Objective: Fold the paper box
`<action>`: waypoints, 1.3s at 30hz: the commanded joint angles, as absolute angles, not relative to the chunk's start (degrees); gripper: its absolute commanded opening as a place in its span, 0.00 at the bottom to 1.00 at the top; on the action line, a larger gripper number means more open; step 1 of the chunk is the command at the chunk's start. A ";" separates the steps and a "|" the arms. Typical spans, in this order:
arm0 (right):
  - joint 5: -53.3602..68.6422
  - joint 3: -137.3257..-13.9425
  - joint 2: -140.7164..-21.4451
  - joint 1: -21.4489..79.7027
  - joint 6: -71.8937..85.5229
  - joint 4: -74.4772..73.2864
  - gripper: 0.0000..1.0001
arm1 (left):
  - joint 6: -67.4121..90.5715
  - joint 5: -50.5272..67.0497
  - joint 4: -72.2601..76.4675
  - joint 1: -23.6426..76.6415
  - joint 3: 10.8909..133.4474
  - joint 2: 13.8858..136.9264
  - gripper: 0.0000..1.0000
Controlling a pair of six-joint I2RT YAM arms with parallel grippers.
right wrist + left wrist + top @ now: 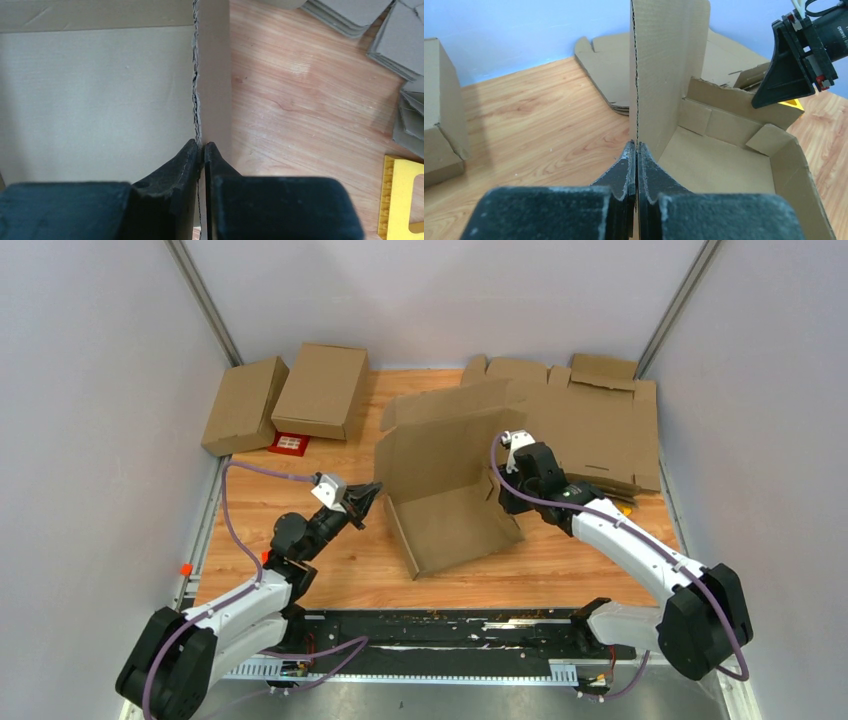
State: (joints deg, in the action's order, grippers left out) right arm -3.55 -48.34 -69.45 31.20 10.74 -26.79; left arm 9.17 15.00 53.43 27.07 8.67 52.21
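- Your left gripper [637, 152], nearest its wrist camera, had both black fingers pressed together on the thin corrugated edge of an upright wall of the paper box [719, 165]. It was pinching that wall.
- Your right gripper [202, 147] had its fingers almost touching, with the ragged edge of another upright wall caught between them.
- Seen from above, the paper box sat open in the middle of the wooden table [300, 560], between the two grippers. The left gripper was at the left edge of its rear panel and the right gripper at its right wall.
- Its floor panel lay flat on the wood. A tall rear panel stood up behind it, with a further flap along the top.
- In the left wrist view, short flaps were folded inward along the inside of the far wall, and the right gripper showed above that wall.
- Behind the box and to the right, a stack of flat cardboard sheets [600, 420] with notched edges lay at the far right of the table.
- At the far left corner, two closed brown boxes [322, 390] rested side by side, and a small red card [290, 444] lay just in front of them.
- In the right wrist view, a yellow object [400, 195] lay on the wood to the right of the box, cut off by the frame.
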 commanded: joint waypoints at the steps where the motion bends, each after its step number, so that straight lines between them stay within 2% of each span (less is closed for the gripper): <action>1: 2.08 -49.13 -70.76 31.60 9.88 -26.73 0.11 | 12.27 19.42 57.34 28.04 6.15 51.59 0.01; 11: 3.60 -47.72 -73.21 31.54 8.52 -26.58 0.31 | 11.27 18.31 55.98 28.04 4.13 49.87 0.00; 22: 1.90 -48.21 -77.75 30.22 9.50 -27.55 0.34 | 10.03 17.78 55.72 28.03 2.79 49.09 0.00; 26: -3.01 -49.25 -81.20 29.35 11.81 -29.02 0.36 | 10.02 17.76 55.81 28.04 2.74 49.09 0.00; 32: -4.68 -49.82 -85.84 28.59 14.08 -28.65 0.41 | 9.93 17.83 55.85 28.04 2.72 49.30 0.00; 37: -7.00 -51.49 -91.02 28.56 15.72 -30.04 0.51 | 10.02 17.93 55.85 28.04 2.81 49.46 0.00; 39: -8.26 -52.39 -92.72 28.54 16.43 -31.48 0.52 | 9.98 18.01 55.84 28.05 2.81 49.44 0.00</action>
State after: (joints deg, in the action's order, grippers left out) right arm -2.61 -51.27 -88.66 29.34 14.22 -26.81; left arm 10.59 17.78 54.48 27.77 2.96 49.32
